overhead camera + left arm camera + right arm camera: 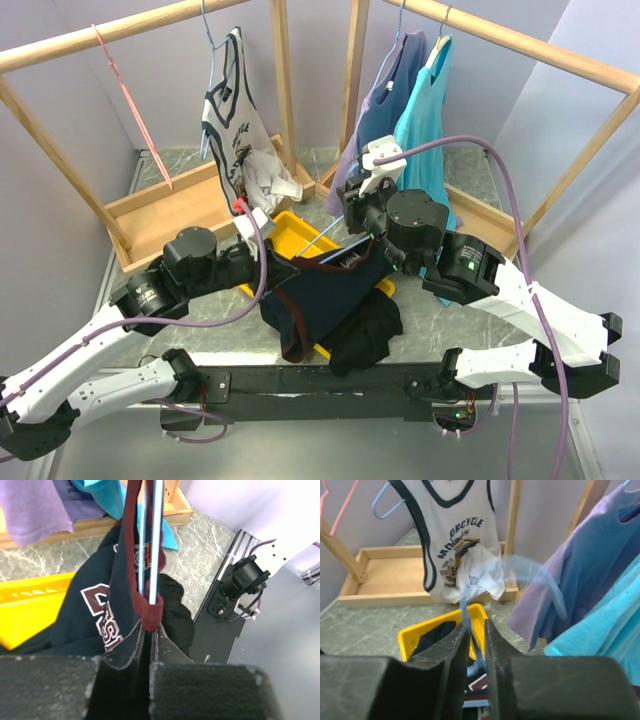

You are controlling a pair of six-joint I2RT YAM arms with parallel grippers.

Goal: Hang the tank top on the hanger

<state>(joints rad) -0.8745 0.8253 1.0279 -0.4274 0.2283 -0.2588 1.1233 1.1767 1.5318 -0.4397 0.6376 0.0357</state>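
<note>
Clearly left fingers tight on tank top; right fingers, blurred hanger: grip unclear.

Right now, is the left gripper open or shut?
Shut: the left gripper pinches the tank top at its maroon trim, beside the hanger.

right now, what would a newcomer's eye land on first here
The navy tank top sprawls mid-table over a yellow tray. Its maroon trim, wrapped around the light-blue hanger, is pinched in the left jaws. Behind it hang a white tank top, back left, and a purple top beside a teal top, back right.
</note>
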